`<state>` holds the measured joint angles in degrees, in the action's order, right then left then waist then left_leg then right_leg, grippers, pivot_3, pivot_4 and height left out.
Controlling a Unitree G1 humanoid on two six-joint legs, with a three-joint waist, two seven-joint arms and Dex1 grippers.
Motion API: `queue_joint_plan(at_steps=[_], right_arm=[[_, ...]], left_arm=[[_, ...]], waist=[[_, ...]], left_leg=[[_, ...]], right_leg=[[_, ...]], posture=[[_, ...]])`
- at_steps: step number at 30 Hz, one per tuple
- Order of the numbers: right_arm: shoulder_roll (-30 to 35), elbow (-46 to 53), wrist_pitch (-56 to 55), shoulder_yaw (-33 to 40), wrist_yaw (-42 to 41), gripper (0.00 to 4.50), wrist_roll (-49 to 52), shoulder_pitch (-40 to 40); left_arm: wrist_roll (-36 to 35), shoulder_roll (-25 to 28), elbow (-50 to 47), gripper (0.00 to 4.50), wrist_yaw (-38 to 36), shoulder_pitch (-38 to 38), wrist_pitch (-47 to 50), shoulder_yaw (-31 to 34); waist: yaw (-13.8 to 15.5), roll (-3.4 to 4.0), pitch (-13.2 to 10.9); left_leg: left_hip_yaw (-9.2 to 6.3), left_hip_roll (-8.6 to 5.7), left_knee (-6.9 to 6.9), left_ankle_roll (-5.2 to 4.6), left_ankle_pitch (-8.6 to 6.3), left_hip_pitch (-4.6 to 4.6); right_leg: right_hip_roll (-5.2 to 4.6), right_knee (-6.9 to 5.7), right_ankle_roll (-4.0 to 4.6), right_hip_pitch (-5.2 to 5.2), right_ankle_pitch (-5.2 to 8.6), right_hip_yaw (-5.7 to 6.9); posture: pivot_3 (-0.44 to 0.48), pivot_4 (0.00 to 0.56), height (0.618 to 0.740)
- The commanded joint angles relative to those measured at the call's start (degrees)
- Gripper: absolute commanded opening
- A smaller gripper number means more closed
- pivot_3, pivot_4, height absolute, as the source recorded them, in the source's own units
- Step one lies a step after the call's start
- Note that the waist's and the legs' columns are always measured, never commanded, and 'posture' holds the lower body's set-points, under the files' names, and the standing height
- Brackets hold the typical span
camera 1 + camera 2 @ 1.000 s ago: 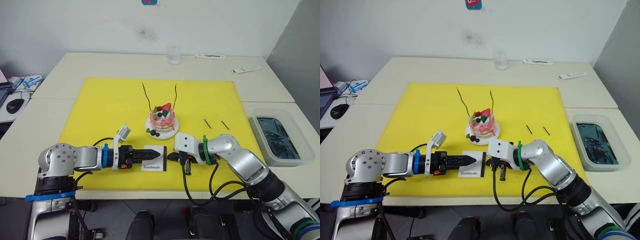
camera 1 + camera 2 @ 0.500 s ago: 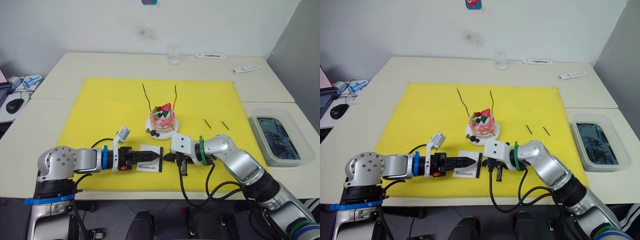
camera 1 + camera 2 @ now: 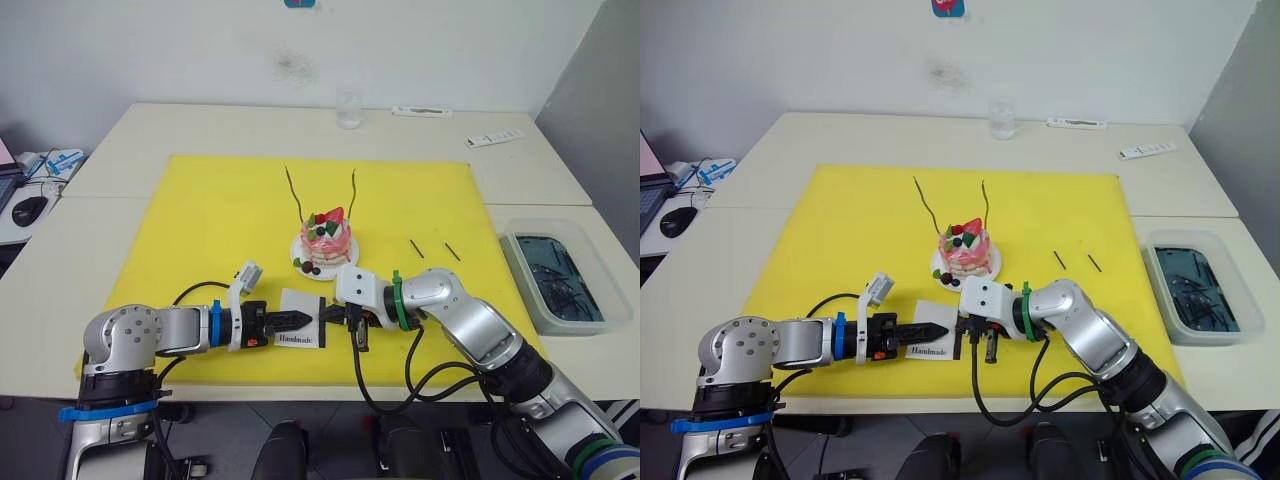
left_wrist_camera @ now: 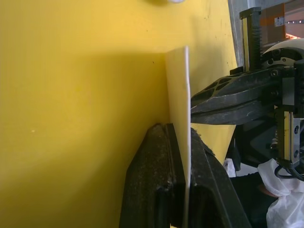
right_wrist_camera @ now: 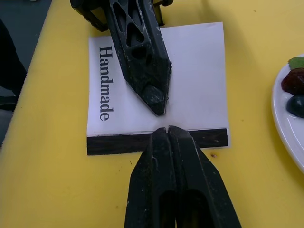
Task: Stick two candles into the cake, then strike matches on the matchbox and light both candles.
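Matchbox (image 3: 301,330) nearer — left gripper (image 3: 303,318) clamped

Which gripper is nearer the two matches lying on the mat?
Right. The right gripper sits shut at the matchbox's black-strip edge, the side toward the matches. The left gripper is clamped on the matchbox from the far side, further from them.

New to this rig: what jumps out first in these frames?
Both grippers meet at the matchbox near the front edge of the yellow mat: the left gripper is shut on it, and the right gripper, fingers closed, has its tips on the black strip. Just behind sits the cake with two candles standing in it, and two matches lie to its right.
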<state>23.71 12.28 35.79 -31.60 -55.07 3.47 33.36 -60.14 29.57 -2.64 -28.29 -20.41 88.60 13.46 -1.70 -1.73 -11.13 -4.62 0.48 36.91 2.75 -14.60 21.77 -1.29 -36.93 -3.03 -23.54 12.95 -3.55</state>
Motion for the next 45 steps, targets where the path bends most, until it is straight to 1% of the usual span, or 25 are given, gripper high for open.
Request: queue_joint_plan(at_steps=[1,12,13,19,26,36,42,45], right_arm=[[-0.32,2.04,-0.43,0.39,-0.50,0.00,0.39,1.57],[3.12,1.43,-1.99,0.93,-1.53,0.00,-0.15,1.34],[3.23,1.48,-2.00,0.88,-1.46,0.00,-0.13,1.21],[3.53,1.64,-1.90,0.35,-1.56,0.00,-0.18,0.47],[2.67,0.35,-2.14,-1.06,-1.60,0.00,-0.68,0.63],[-0.63,-2.50,-3.96,-2.03,-1.09,0.00,-2.09,1.93],[-0.35,-2.86,-4.66,-1.49,-1.75,0.00,-2.46,2.03],[0.14,-2.70,-4.82,-1.28,-1.94,0.00,-2.47,1.88]], left_arm=[[1.45,-0.56,0.15,0.02,0.06,1.94,1.57,-2.13],[2.63,-0.43,0.72,0.02,0.19,1.75,0.86,-1.87],[2.43,-0.24,0.61,0.58,-0.22,1.83,0.92,-1.90],[3.10,0.74,0.93,2.25,-1.29,1.41,0.69,-2.07],[3.41,1.14,1.25,2.25,-1.90,1.11,0.84,-2.49],[3.70,1.29,1.77,2.25,-1.90,1.48,1.07,-2.62],[3.77,1.50,1.86,2.25,-2.11,1.52,0.88,-2.55],[3.61,1.27,2.81,2.25,-2.16,1.22,0.90,-1.26]], waist=[[-0.07,0.00,0.00],[-0.10,0.00,0.00],[-0.11,0.00,0.00],[-0.21,0.00,0.00],[-0.31,0.00,0.00],[-0.34,0.01,0.00],[-0.35,0.01,0.00],[-0.35,0.01,0.00]], left_leg=[[0.01,0.00,0.00,0.00,0.00,0.00],[0.00,0.00,0.00,0.00,0.00,0.00],[0.00,0.01,0.00,0.00,0.00,0.00],[0.00,0.04,0.00,0.00,0.00,-0.02],[0.00,0.08,0.01,0.00,0.00,-0.04],[-0.01,0.09,0.00,0.00,0.00,-0.05],[-0.01,0.09,-0.01,0.00,0.00,-0.05],[0.00,0.09,-0.01,0.00,0.00,-0.05]], right_leg=[[0.00,0.00,0.01,0.00,0.00,0.00],[0.00,0.00,0.00,0.00,0.00,0.00],[0.01,0.00,0.00,0.00,0.00,0.00],[0.05,-0.01,0.02,-0.01,0.01,0.00],[0.09,-0.04,0.11,-0.01,0.06,-0.01],[0.10,-0.04,0.10,-0.01,0.05,-0.01],[0.10,-0.04,0.11,-0.01,0.06,-0.01],[0.10,-0.04,0.10,-0.02,0.06,-0.01]], posture=[[0.000,0.150,0.740],[0.000,0.150,0.740],[0.000,0.150,0.740],[0.000,0.150,0.740],[0.000,0.150,0.740],[0.000,0.150,0.740],[0.000,0.150,0.740],[0.000,0.150,0.740]])
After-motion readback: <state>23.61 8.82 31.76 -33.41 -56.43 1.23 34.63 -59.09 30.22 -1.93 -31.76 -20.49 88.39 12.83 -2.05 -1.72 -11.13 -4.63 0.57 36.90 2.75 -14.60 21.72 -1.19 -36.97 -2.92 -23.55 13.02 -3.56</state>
